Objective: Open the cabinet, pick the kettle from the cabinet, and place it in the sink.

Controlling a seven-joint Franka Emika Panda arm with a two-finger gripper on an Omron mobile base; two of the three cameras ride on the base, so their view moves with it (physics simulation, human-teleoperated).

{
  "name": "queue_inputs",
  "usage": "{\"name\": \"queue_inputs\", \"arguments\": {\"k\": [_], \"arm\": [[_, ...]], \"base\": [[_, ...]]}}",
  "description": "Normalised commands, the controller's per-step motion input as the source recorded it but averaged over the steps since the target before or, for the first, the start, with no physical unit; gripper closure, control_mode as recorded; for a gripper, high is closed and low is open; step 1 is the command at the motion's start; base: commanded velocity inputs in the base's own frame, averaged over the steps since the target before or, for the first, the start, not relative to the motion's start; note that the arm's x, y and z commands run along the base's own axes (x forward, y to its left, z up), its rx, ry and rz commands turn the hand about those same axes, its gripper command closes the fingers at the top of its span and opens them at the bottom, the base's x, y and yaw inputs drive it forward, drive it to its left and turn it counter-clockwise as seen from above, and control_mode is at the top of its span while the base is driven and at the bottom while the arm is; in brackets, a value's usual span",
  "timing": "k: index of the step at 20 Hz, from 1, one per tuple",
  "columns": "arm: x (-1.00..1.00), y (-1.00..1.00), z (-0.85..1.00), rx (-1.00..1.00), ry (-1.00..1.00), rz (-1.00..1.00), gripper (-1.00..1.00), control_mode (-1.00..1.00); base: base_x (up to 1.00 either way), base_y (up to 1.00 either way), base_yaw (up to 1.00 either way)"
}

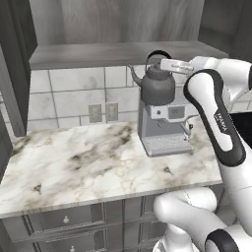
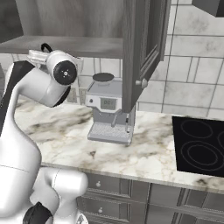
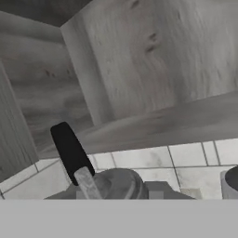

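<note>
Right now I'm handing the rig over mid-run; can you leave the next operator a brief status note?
Gripper: shut on the kettle by its black handle, holding it in the air above the coffee machine.
Cabinet: doors open, shelf visible.
Done: cabinet opened, kettle picked and out of the cabinet.
Left: carry the kettle to the sink and set it in.

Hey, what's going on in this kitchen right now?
The robot arm's gripper is shut on the arched handle of the kettle, holding it in the air above the coffee machine, just outside the open cabinet. The cabinet door hangs open. The kettle has not yet gone to a sink.
</note>
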Motion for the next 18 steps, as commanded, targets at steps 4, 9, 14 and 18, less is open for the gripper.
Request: {"name": "queue_inputs", "arguments": {"k": [4,9,14,18], "arm": [[-0.35,-0.3,-0.38,0.0,0.06,0.0,1.0,-1.0],[-0.35,-0.21,-0.39,0.0,0.05,-0.01,1.0,-1.0],[-0.24,-0.05,-0.43,0.0,0.02,-0.05,1.0,-1.0],[-0.17,-0.04,-0.42,0.0,0.04,-0.05,1.0,-1.0]], "base": [[0.0,0.0,0.0],[0.0,0.0,0.0],[0.0,0.0,0.0],[0.0,0.0,0.0]]}}
